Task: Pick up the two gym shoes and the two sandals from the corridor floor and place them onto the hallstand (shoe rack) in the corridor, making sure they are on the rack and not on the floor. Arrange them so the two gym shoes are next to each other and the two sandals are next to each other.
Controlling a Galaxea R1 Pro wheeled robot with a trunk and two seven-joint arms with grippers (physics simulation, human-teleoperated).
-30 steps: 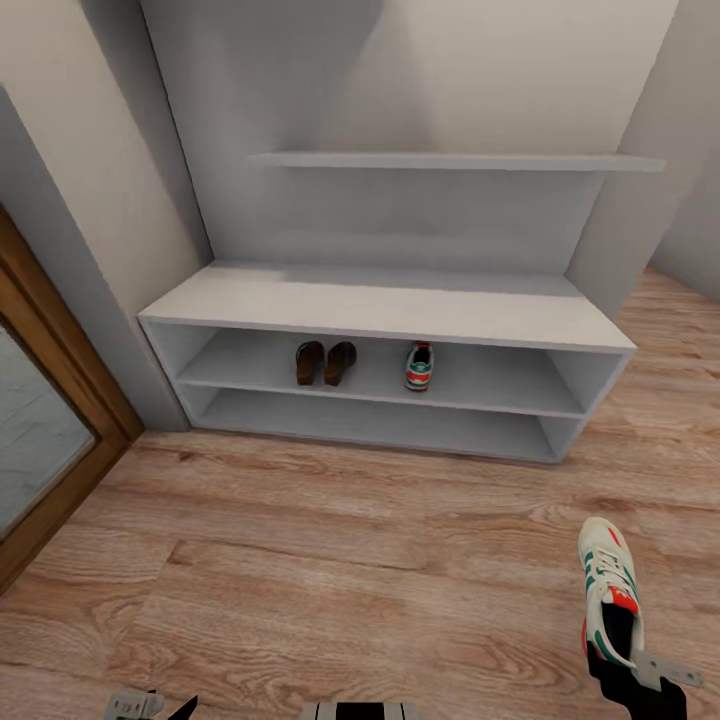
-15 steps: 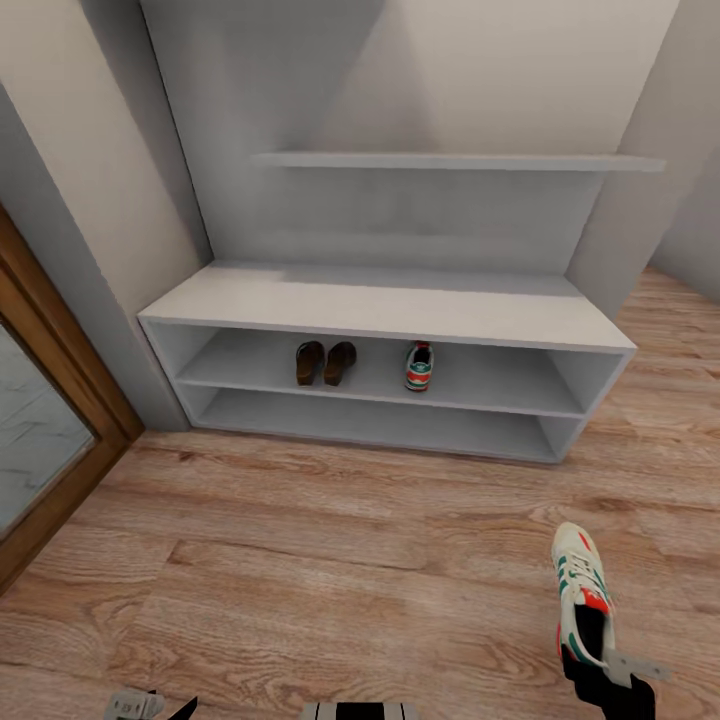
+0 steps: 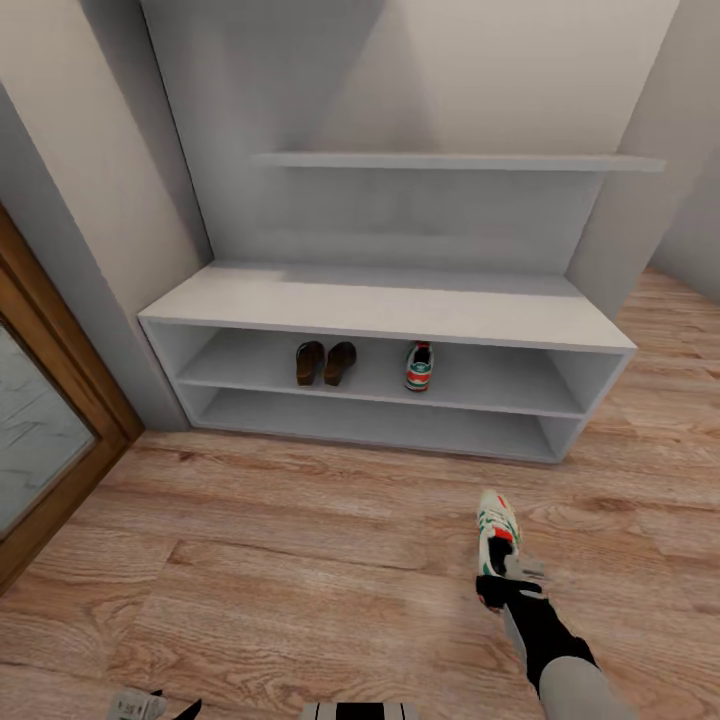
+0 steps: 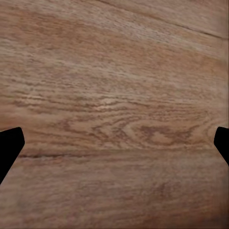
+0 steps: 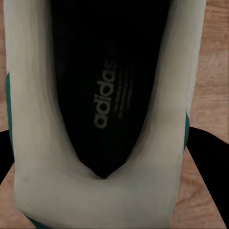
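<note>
The right gripper [image 3: 497, 582] is gripping a sneaker [image 3: 495, 527] by its heel, above the floor [image 3: 300, 560] before the rack [image 3: 390, 305]. It looks light, with a soft collar, so a heel pinch should be holding. The left gripper [image 4: 114, 143] is hanging open, empty.

Soft, even light fills the corridor, with no glare or hard highlights. Faint shade gathers under the wall shelf [image 3: 455, 160] and inside the 2 open shelves of the hallstand [image 3: 380, 305]. The head view keeps straight lines straight, even toward its edges. The corridor floor [image 4: 114, 95] looks smeared and soft in the left wrist view. The gym shoe [image 5: 102, 191] fills the right wrist view, blurred at its rim, its inside nearly black.
</note>
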